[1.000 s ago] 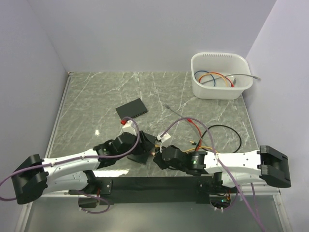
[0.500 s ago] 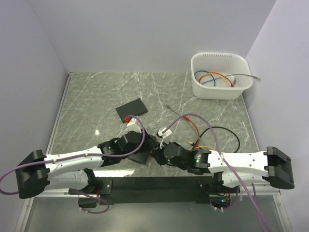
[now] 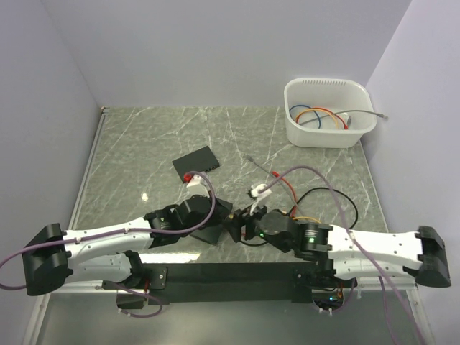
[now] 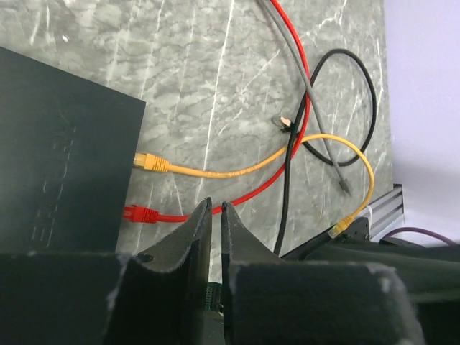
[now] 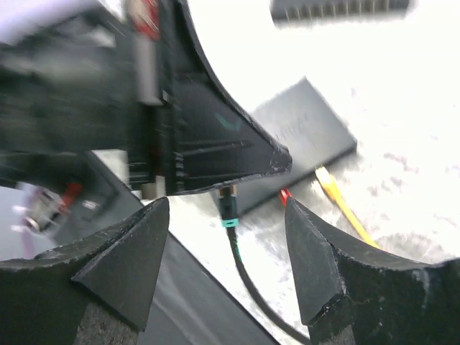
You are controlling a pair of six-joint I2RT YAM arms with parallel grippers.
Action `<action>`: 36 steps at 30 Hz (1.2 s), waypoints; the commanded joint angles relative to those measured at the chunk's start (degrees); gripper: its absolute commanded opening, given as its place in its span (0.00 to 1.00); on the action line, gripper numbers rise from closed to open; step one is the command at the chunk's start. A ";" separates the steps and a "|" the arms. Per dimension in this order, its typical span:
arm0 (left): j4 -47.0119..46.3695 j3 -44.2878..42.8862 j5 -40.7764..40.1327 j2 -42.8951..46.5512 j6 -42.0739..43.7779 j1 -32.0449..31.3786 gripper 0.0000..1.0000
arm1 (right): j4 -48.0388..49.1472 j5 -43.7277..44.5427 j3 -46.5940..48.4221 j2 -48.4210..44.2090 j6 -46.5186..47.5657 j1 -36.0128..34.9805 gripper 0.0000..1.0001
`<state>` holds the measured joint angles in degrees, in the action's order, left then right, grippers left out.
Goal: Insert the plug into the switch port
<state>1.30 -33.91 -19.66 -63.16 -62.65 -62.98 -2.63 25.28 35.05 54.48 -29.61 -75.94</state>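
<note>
My left gripper (image 4: pixel 215 205) is shut on the plug (image 5: pixel 228 208), a small black plug with a teal ring, which hangs tip-up from its fingertips in the right wrist view. The plug's black cable (image 5: pixel 248 277) trails down from it. My right gripper (image 5: pixel 227 203) stands open around the plug without touching it. In the top view the two grippers meet, left (image 3: pixel 226 214) and right (image 3: pixel 243 224), just right of the dark switch (image 3: pixel 207 231). The switch (image 4: pixel 57 144) has a yellow plug (image 4: pixel 151 163) and a red plug (image 4: pixel 138 213) in its side ports.
A second black switch (image 3: pixel 195 162) lies farther back. Red, yellow, grey and black cables (image 3: pixel 327 198) sprawl right of the grippers. A white bin (image 3: pixel 323 136) holding cables sits at the back right. A black rail (image 3: pixel 237 277) runs along the near edge.
My left gripper closed on the plug. My right gripper opened and let go of it, while the right arm rose.
</note>
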 commanded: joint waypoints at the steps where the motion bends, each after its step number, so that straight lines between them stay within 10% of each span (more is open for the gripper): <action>1: 3.18 -3.53 -2.75 2.33 0.51 -0.39 0.01 | 2.55 1.27 -1.21 -6.74 2.71 -0.17 0.71; 9: 4.76 -6.61 -3.37 2.60 0.69 -0.39 0.01 | 5.00 -3.04 -1.83 -3.42 2.62 -0.17 0.39; 36: 3.80 -5.90 -2.58 4.27 -0.10 -0.91 0.01 | 7.20 -2.78 -0.42 0.28 2.10 -0.08 0.35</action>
<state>5.48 -38.39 -21.85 -60.14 -62.39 -63.37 2.35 21.39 33.17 54.65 -27.38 -75.96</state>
